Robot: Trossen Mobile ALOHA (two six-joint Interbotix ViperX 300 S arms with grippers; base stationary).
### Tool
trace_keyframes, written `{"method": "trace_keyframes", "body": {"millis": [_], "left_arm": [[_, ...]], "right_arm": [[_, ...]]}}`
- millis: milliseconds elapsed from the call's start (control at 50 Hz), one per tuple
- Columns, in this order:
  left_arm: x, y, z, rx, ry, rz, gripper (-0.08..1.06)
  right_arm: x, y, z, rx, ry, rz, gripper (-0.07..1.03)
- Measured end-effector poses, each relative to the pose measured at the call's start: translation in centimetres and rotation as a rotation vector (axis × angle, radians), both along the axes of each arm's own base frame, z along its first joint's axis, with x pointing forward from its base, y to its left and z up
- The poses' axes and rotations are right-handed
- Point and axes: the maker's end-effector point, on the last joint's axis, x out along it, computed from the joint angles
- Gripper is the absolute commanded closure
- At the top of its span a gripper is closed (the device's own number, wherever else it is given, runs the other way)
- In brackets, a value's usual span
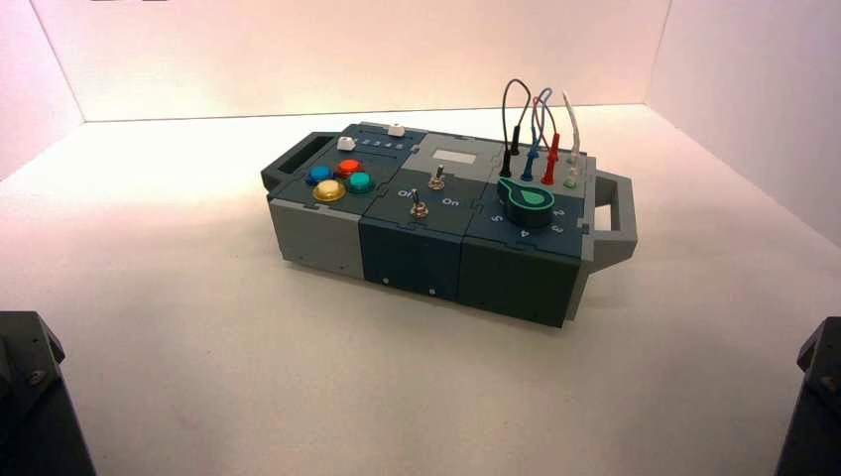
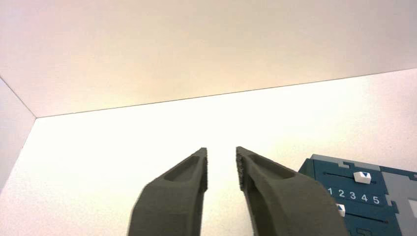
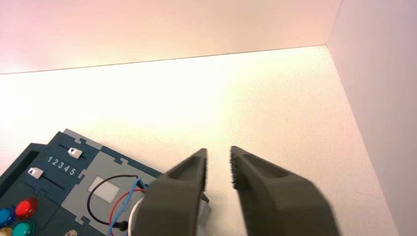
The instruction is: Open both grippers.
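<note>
Left gripper (image 2: 221,167) jaws well open, empty, beside box (image 2: 366,196); right gripper (image 3: 219,167) same, above box's wires (image 3: 118,201).

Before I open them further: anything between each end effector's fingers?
No. Left end effector and right end effector each show a wide bare gap in their wrist views, nothing gripped; the box sits apart.

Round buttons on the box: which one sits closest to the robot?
The yellow button. In the high view it is the front one of the cluster, lowest in the picture; the blue, red and teal buttons all lie farther back.
</note>
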Motion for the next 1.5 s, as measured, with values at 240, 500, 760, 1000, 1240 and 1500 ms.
{"method": "trace_keyframes", "body": {"millis": [240,500,760,1000,1240,1500], "left_arm": [[0.0,0.0,0.0,-0.001,0.0,0.001,0.19],[0.0,0.0,0.0,0.0,0.0,0.0,-0.05],[0.0,0.0,0.0,0.003,0.0,-0.001,-0.05],[0.0,0.0,0.1,0.001,-0.002,0.0,-0.05],[0.0,0.0,0.0,0.003,0.0,-0.003,-0.05],[0.0,0.0,0.0,0.002,0.0,0.0,-0.05]], "right_arm": [[0.2,0.0,-0.2,-0.002,0.001,-0.003,0.36],[0.3,0.0,-0.7,-0.005,0.017,-0.001,0.07],[0.3,0.0,-0.9,-0.005,0.022,-0.003,0.06],[0.3,0.0,-0.9,-0.005,0.022,-0.003,0.06],[0.3,0.0,-0.9,-0.004,0.03,0.001,-0.01],[0.3,0.0,-0.9,-0.004,0.03,0.001,-0.03]]}}
